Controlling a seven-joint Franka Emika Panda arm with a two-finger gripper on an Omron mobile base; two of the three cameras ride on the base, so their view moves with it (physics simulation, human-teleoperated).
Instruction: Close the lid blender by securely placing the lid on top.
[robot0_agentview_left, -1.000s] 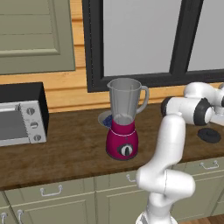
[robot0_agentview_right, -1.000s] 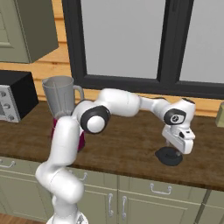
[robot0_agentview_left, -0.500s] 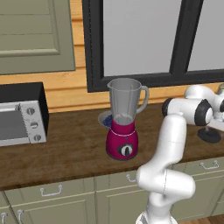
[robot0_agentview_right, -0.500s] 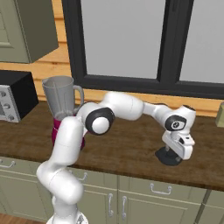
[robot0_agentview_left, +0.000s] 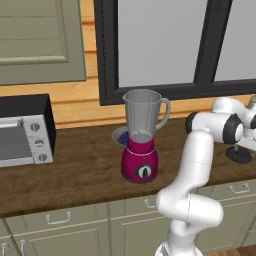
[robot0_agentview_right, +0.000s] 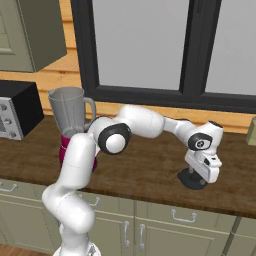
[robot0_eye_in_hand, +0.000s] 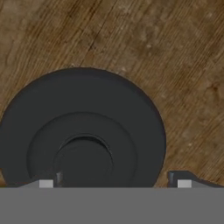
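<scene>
wood counter (robot0_agentview_right: 150, 170) | lid (robot0_eye_in_hand: 83, 131) lies flat | claw (robot0_eye_in_hand: 114, 183) fingers wide, straddling it | blender (robot0_agentview_left: 141, 137) jar uncovered

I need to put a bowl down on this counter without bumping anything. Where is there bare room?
The widest bare wood lies between the toaster oven and the blender, toward the counter's front edge. Another free stretch runs between the blender and the lid. It is crowded behind the blender, where a bluish plate sits, and at the lid, where the gripper hangs.
</scene>
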